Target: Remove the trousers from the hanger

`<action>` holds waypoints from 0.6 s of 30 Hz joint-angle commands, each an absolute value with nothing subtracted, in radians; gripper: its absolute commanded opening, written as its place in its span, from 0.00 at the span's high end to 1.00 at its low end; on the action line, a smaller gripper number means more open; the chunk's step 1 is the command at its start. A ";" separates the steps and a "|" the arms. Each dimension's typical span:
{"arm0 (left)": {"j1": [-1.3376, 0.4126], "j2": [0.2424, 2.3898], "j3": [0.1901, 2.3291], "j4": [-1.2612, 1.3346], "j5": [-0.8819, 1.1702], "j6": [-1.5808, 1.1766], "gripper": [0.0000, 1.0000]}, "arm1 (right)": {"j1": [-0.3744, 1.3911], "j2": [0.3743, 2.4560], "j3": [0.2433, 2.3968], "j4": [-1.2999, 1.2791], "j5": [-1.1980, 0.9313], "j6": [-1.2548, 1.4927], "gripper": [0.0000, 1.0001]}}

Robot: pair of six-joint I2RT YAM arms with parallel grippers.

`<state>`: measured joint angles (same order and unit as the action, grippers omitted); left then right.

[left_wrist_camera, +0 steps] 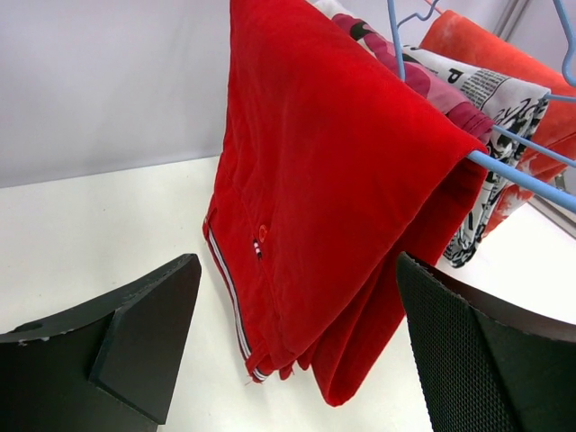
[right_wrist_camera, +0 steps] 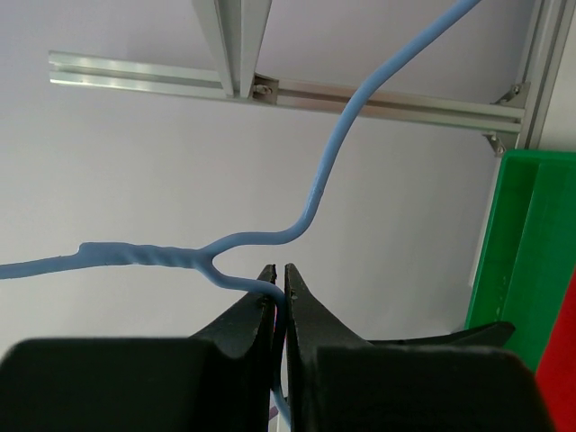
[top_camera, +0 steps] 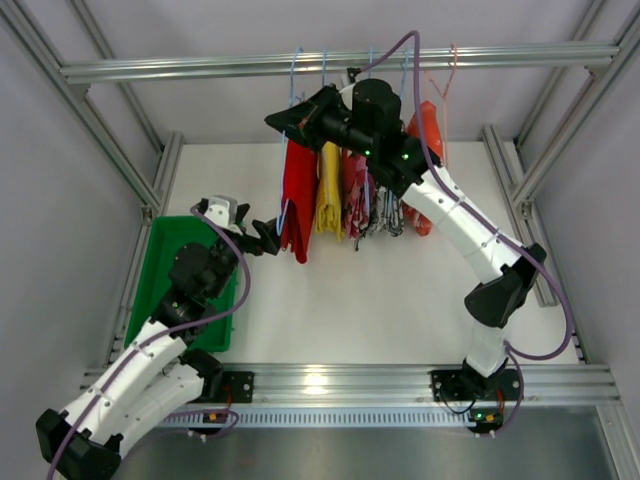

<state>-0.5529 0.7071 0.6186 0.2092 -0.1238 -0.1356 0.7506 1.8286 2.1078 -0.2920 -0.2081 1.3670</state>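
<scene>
Red trousers [left_wrist_camera: 333, 180] hang over a blue hanger [left_wrist_camera: 522, 178]. The left gripper [left_wrist_camera: 292, 270] is spread wide, just beside their lower end. The right gripper [right_wrist_camera: 279, 270] pinches the blue hanger.

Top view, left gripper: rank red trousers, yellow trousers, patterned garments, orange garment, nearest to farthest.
1. red trousers, just right of the left gripper
2. yellow trousers, next hanger rightward
3. patterned garments, middle of the row
4. orange garment, far right end
</scene>
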 commanded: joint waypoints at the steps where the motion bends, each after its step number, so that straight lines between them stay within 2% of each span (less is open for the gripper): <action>1: -0.560 0.718 0.630 0.270 -0.117 -0.126 0.06 | 0.747 1.805 2.203 -0.156 -0.198 1.384 1.00; 18: -0.561 0.841 0.678 0.408 -0.115 -0.149 0.05 | 0.758 1.807 2.220 -0.144 -0.212 1.405 1.00</action>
